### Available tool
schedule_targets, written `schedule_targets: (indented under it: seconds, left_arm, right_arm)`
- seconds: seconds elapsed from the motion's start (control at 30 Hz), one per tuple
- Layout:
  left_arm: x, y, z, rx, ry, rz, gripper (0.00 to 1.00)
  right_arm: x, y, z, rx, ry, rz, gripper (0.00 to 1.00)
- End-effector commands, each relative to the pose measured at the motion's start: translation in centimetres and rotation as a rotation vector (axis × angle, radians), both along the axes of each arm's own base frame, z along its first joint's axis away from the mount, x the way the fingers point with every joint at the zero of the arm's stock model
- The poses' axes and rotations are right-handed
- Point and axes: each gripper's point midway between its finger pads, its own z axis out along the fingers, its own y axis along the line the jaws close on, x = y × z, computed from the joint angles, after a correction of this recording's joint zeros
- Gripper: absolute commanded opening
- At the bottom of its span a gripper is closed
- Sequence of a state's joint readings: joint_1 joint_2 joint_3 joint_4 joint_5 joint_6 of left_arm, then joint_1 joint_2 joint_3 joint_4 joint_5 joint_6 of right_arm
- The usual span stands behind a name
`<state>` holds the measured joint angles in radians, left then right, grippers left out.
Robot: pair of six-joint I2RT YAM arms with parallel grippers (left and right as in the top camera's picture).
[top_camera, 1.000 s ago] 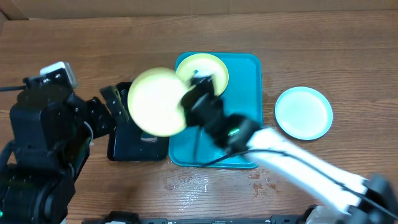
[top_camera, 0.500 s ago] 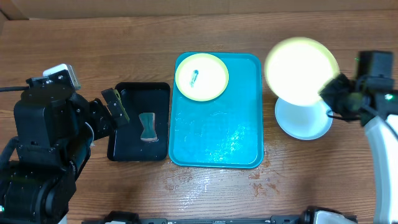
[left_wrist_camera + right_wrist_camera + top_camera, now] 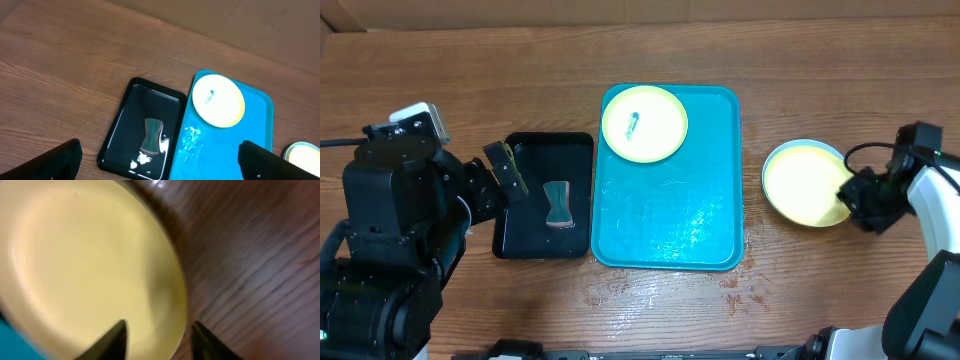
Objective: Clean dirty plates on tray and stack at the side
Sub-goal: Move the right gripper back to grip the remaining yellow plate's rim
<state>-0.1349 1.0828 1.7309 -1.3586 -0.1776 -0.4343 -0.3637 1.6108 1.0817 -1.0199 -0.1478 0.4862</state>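
Observation:
A pale yellow-green plate [image 3: 644, 123] with a dark-blue smear lies at the far left of the turquoise tray [image 3: 700, 230]; both show in the left wrist view, plate [image 3: 218, 100] on tray [image 3: 240, 145]. A second yellow-green plate [image 3: 805, 185] lies on the cyan plate [image 3: 806, 143] on the wood table to the right of the tray. My right gripper [image 3: 860, 195] is at its right rim. In the right wrist view its fingers [image 3: 159, 335] straddle the rim of that plate [image 3: 85, 265], opening to let it go. My left gripper [image 3: 157, 160] is open and empty above the black tub.
A black rectangular tub [image 3: 520, 240] stands left of the tray with a grey-green sponge [image 3: 556, 203] and some water in it. The tray floor is wet. Brown wood tabletop [image 3: 650, 310] lies all around.
My right gripper carried the yellow-green plate from over the tray to the right and lowered it onto the cyan plate. The left arm has not moved.

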Motion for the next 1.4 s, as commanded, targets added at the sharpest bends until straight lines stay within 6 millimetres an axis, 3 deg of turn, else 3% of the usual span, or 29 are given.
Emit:
schedule_targets:
  seconds: [0.0, 0.13, 0.17, 0.2, 0.3, 0.43, 0.57, 0.63, 0.67, 0.87, 1.07, 1.13, 1.27, 1.37]
  left_arm:
    - [0.0, 0.4, 0.6, 0.018, -0.016, 0.014, 1.0]
    - [0.0, 0.4, 0.6, 0.018, -0.016, 0.014, 1.0]
    - [0.1, 0.4, 0.6, 0.018, -0.016, 0.013, 1.0]
    - [0.1, 0.4, 0.6, 0.016, -0.017, 0.012, 1.0]
    - [0.1, 0.3, 0.6, 0.012, -0.018, 0.008, 1.0]
    - [-0.2, 0.3, 0.3, 0.015, 0.001, 0.008, 1.0]
    - [-0.5, 0.4, -0.1, 0.018, 0.02, 0.007, 1.0]
    - [-0.5, 0.4, -0.1, 0.018, 0.02, 0.008, 1.0]
    - [-0.5, 0.4, -0.1, 0.017, 0.019, 0.008, 1.0]
    - [-0.4, 0.4, -0.2, 0.018, 0.025, 0.007, 1.0]
    - [-0.5, 0.4, -0.4, 0.02, 0.036, 0.007, 1.0]
    - [-0.6, 0.4, -0.5, 0.02, 0.04, 0.007, 1.0]
    - [-0.6, 0.4, -0.5, 0.021, 0.042, 0.007, 1.0]
    - [-0.7, 0.4, -0.5, 0.021, 0.043, 0.007, 1.0]
  right_arm:
    - [4.4, 3.1, 6.1, 0.087, -0.254, 0.192, 0.48]
    - [7.4, 8.1, 13.1, 0.13, -0.478, 0.421, 0.45]
    - [8.1, 9.9, 14.9, 0.119, -0.533, 0.498, 0.43]
    - [9.0, 13.0, 17.2, 0.091, -0.606, 0.622, 0.43]
    - [10.3, 17.0, 18.9, 0.005, -0.694, 0.757, 0.46]
    - [12.5, 20.2, 18.8, -0.173, -0.748, 0.821, 0.48]
    - [14.8, 23.0, 17.1, -0.275, -0.769, 0.854, 0.5]
    - [16.1, 24.5, 15.4, -0.281, -0.773, 0.873, 0.57]
    - [16.9, 25.2, 14.3, -0.278, -0.77, 0.88, 0.63]
    - [20.9, 27.2, 6.1, -0.304, -0.732, 0.97, 0.64]
    - [22.2, 27.8, -0.6, -0.301, -0.675, 1.015, 0.64]
    - [22.0, 27.8, -2.0, -0.295, -0.645, 1.022, 0.59]
    - [21.0, 27.5, -3.2, -0.275, -0.584, 1.029, 0.36]
    - [19.6, 27.1, -4.1, -0.255, -0.515, 1.044, 0.28]
